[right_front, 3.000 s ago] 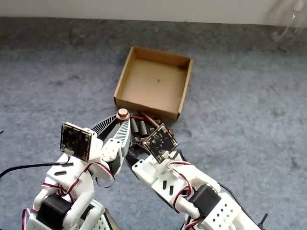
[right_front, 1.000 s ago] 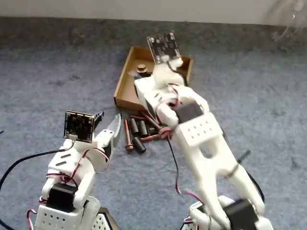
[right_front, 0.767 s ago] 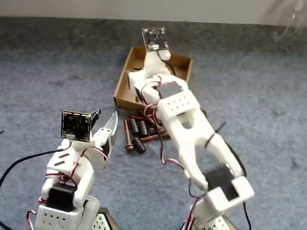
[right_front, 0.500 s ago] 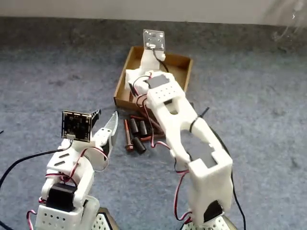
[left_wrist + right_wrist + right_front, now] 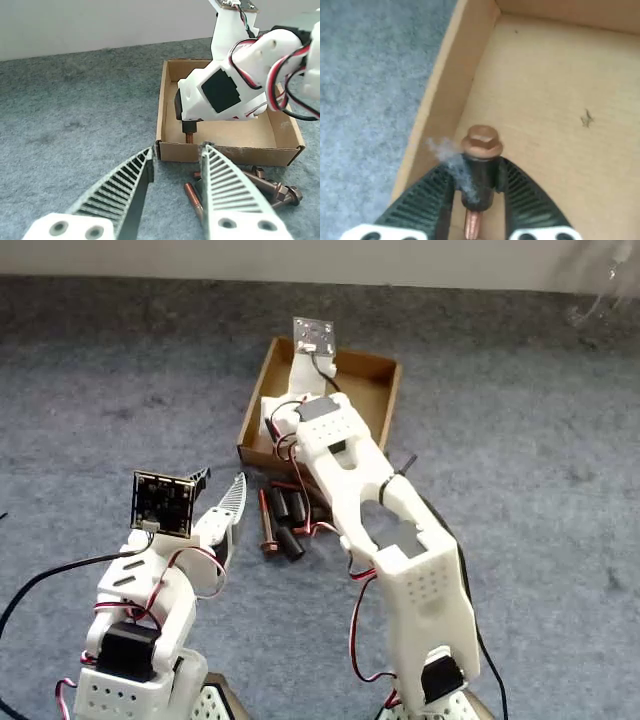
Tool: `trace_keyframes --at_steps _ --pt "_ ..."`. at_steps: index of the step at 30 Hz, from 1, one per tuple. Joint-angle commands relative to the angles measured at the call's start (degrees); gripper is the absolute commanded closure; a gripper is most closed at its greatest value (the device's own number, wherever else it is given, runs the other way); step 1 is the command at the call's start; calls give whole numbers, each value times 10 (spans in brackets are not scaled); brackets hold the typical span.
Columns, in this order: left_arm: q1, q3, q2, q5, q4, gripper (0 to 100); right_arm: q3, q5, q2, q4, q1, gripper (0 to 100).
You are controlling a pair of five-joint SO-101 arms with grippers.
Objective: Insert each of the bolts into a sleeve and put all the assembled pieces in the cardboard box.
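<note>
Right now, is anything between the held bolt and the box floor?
Nothing visible. The right pincer holds the sleeved bolt over the bare floor of the box, close to one wall.

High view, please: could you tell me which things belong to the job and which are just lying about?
Job: cardboard box; bolt-in-sleeve piece in the right gripper; loose bolts; loose sleeves; open left gripper.
Not part of it: grey carpet; pale wall behind.
</note>
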Motion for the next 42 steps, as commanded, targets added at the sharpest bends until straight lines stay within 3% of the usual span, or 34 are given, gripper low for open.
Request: trace_keyframes --at_steps 1,6,11,15,20,28,36,39,42 --pt "-2 -3 0 -6 -13 854 -38 -3 -18 27 6 796" --pt "19 -2 0 -7 -11 854 -38 11 -44 40 7 782" --pt "18 -2 0 -7 -11 854 -39 163 -133 154 13 782" --pt "18 -2 0 -7 -11 854 -38 141 -222 253 61 803" --pt "18 -2 0 -7 -11 854 -34 140 -272 280 133 887" --pt "19 -2 0 -7 -10 854 23 171 -174 302 162 773" --pt "19 -2 0 -7 -10 854 21 172 -52 279 160 768" --pt "19 -2 0 -7 -10 854 21 182 -33 278 164 835" --pt "19 -2 0 -7 -10 854 21 253 -27 279 173 943"
